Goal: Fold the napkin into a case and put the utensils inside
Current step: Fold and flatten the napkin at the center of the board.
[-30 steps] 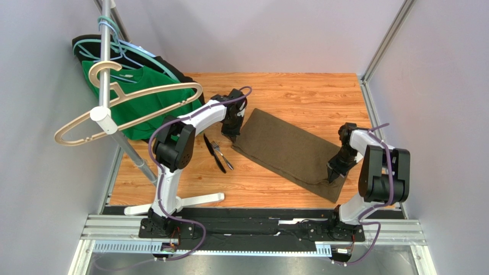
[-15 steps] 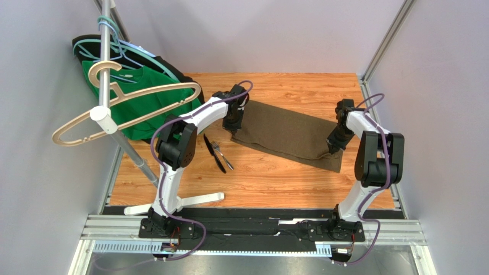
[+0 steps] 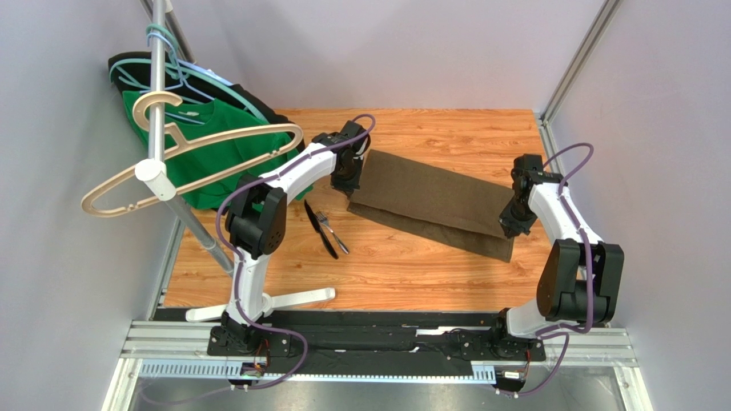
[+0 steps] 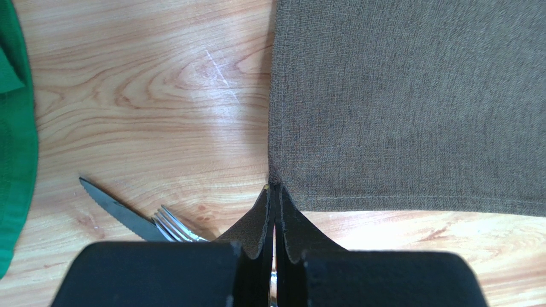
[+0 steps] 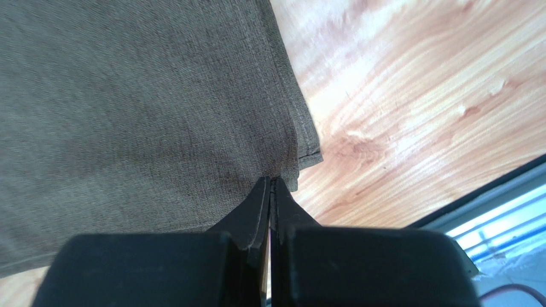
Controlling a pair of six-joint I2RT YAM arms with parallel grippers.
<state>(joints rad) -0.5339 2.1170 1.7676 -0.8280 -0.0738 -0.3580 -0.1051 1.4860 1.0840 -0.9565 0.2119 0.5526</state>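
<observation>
at the centre of the frame, the napkin (image 3: 429, 205) is still doubled into a slanted band as a second ago, its far half folded over the near half. my left gripper (image 3: 350, 185) is pinched tight on its left corner and my right gripper (image 3: 513, 224) on its right corner. the utensils (image 3: 326, 229) lie just lower left of the left gripper, off the cloth.

Count: napkin (image 3: 429, 204) ×1. Left of napkin: knife (image 3: 320, 229) ×1, fork (image 3: 334, 234) ×1, green shirt (image 3: 206, 163) ×1. Pincers ×2: left pincer (image 3: 348, 195), right pincer (image 3: 507, 227), one at each napkin end.
</observation>
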